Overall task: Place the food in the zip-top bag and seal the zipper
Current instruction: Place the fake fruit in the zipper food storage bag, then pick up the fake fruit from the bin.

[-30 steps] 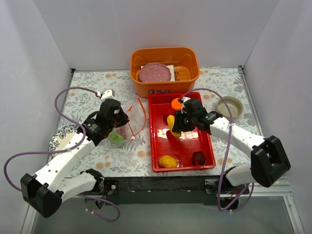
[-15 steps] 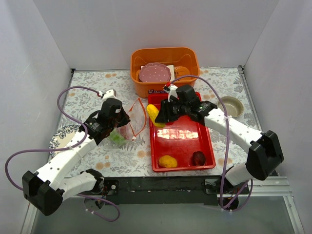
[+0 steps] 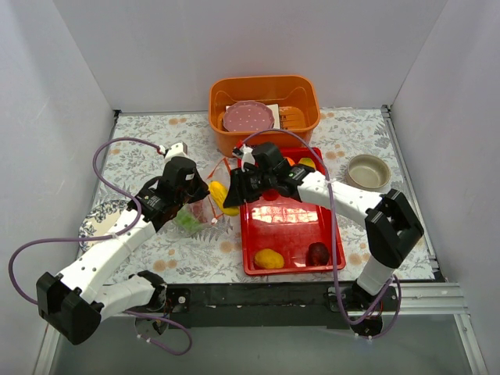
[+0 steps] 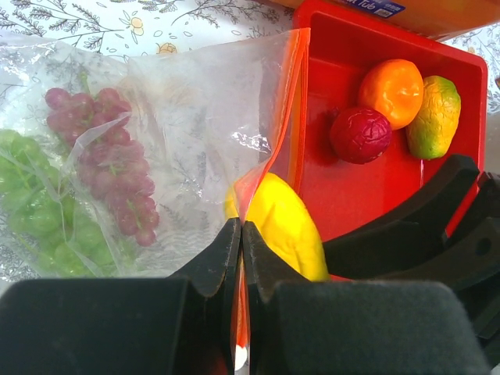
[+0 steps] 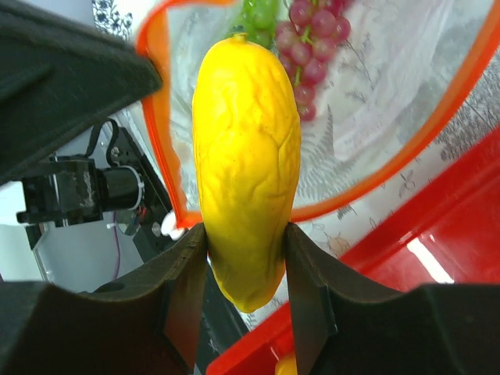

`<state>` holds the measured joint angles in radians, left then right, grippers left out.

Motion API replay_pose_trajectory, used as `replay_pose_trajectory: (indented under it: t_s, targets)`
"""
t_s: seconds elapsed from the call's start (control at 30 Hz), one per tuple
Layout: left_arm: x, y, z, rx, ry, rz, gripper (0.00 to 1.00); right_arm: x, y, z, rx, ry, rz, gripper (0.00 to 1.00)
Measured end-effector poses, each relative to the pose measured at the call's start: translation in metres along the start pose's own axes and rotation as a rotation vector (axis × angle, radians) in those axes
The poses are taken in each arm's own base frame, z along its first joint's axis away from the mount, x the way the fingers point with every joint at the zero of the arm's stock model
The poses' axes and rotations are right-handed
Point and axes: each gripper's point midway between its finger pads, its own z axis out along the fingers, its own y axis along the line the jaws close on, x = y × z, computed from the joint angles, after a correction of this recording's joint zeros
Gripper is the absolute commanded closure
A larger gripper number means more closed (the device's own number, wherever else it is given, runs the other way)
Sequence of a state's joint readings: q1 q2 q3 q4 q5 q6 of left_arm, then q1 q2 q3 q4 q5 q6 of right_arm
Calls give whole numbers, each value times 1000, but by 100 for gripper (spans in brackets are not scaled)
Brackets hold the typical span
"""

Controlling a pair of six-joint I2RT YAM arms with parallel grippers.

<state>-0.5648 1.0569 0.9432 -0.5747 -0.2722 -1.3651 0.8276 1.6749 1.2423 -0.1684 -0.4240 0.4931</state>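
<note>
While the right gripper [image 5: 246, 234] squeezes the long, bumpy yellow toy mango [image 5: 246, 156] between its two fingers, gripping the lower half so most of the fruit sticks out past the fingertips, you're in the loading step, with sealing not yet begun. The left gripper [image 4: 241, 234] has its fingers pressed together on the thin orange-red zipper strip [image 4: 293, 94] of the small clear crinkly zip-top bag [image 4: 187, 117], holding that edge up so the mouth gapes as a loop just beyond the right fingertips. The mango tip points into that loop and sits right beside the left fingers at the rim; can't tell whether it has crossed the rim. Inside the bag, beyond the left fingertips: a purple grape bunch [image 4: 109, 156] and a green grape bunch [image 4: 31, 203]. Left to load, all in the shallow red plastic tray [image 4: 344, 195] to the right of the left fingers: a round orange fruit [image 4: 391, 92], a dark-red round piece [image 4: 360, 134] and a green-yellow mango [image 4: 433, 117]. The top view also shows a small orange-yellow mango [image 3: 269, 258] and another dark-red piece [image 3: 318, 253] at the tray's near end. Next move, my read: push the mango deeper past the strip, and spread the right fingers only once it's over the film, not the rim. Hold the left pinch firm or the mouth may collapse.
</note>
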Motion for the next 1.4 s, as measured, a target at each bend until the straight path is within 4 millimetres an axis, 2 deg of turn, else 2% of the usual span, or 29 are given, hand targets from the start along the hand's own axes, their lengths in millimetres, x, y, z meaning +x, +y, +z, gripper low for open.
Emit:
replay_pose_trajectory:
  t_s: [0.2,0.47,0.57,0.6,0.77,0.9,1.03,1.13,1.33,1.4]
  targets:
    - [0,-1,0,3,2,0,100,-23,7,16,-1,-17,-6,74]
    - [-1,-3,-4,22,1,-7,100,-48,-7,35,103,-9,19,70]
    - [-3,-5,-8,33,-10,-12,100,-47,-13,37,132,3,25,64]
    - [-4,-5,-9,35,-13,-13,100,-45,-14,37,136,10,25,58]
    - [-7,-6,-13,44,-23,-19,100,-45,-7,38,82,17,-8,50]
    - [-7,-6,-13,43,-24,-24,100,-42,-4,38,52,19,-35,33]
    - [-8,-5,-13,39,-28,-25,100,-39,-5,31,65,9,-54,32]
    - [-8,-4,-13,33,-29,-24,100,-39,-7,17,104,-23,-67,31]
    - [-9,-2,-13,27,-34,-22,100,-55,-11,-14,217,-137,-65,28]
    - [-9,-2,-13,25,-37,-18,100,-60,-19,-25,293,-175,-44,26]
